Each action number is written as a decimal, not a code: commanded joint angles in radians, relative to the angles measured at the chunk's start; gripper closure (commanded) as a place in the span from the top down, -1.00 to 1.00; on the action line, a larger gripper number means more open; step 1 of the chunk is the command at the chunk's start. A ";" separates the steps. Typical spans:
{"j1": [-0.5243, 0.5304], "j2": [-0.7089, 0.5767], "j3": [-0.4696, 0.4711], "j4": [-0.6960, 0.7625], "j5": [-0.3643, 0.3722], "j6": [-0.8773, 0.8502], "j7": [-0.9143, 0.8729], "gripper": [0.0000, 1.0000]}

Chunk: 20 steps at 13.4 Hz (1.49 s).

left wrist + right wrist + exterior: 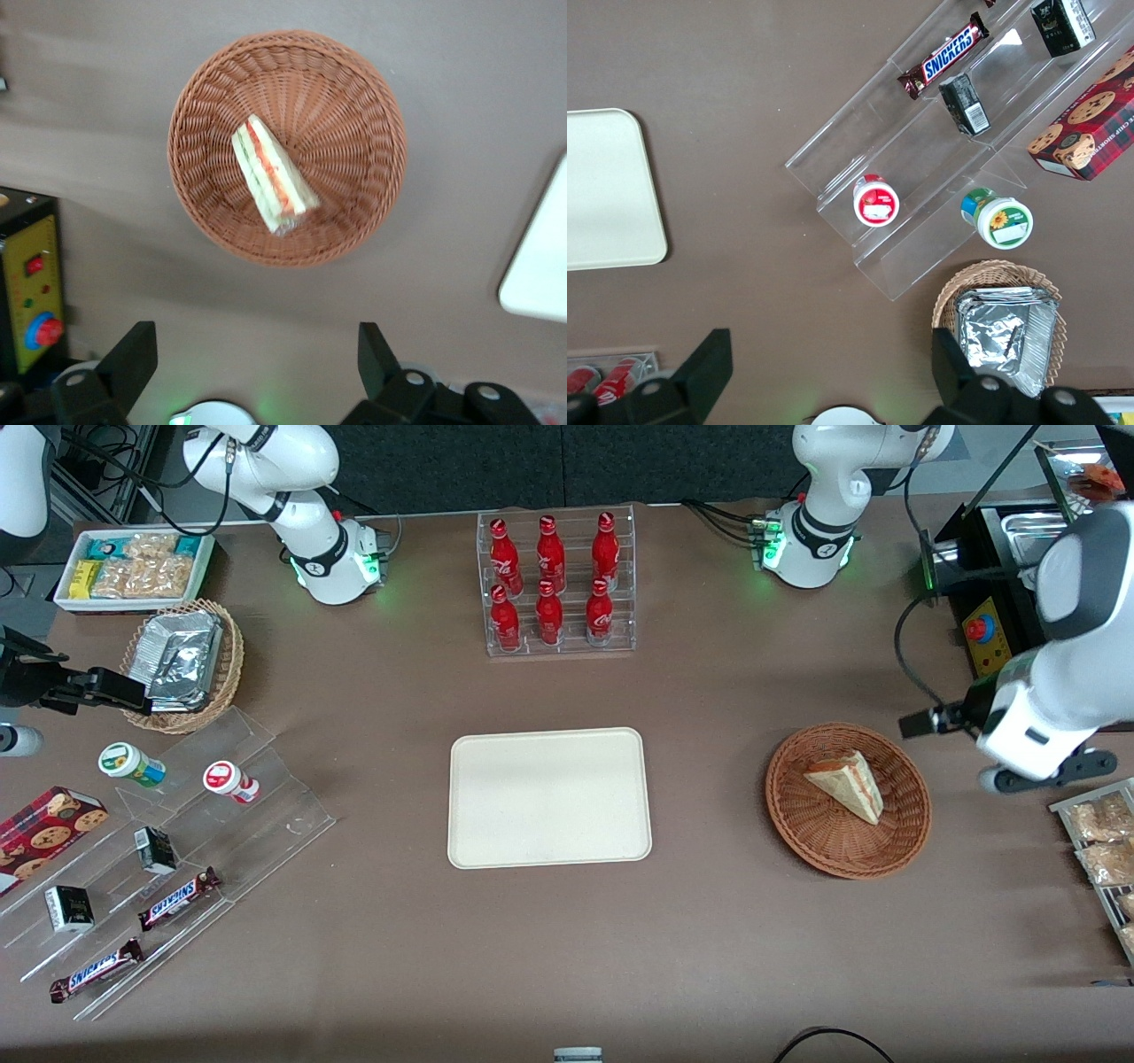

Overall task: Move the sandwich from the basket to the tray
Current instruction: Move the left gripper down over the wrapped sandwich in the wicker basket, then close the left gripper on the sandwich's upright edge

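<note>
A robotics lab staged as a snack shop is shown: two white arms are bolted to a brown surface, where cola bottles in a clear rack, chocolate bars on acrylic steps and an emergency-stop box are seen.

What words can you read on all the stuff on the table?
"SNICKERS" on the upper candy bar on the clear stand.
"SNICKERS" on the lower candy bar.
The red bottles carry white script, too small to read.
The cookie box, cups and small black cartons: not readable.
The sandwich, basket and tray bear no words.
The gripper hangs open above the basket.
</note>
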 commanded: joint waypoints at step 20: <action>0.005 -0.031 -0.002 -0.683 0.011 0.849 -0.674 1.00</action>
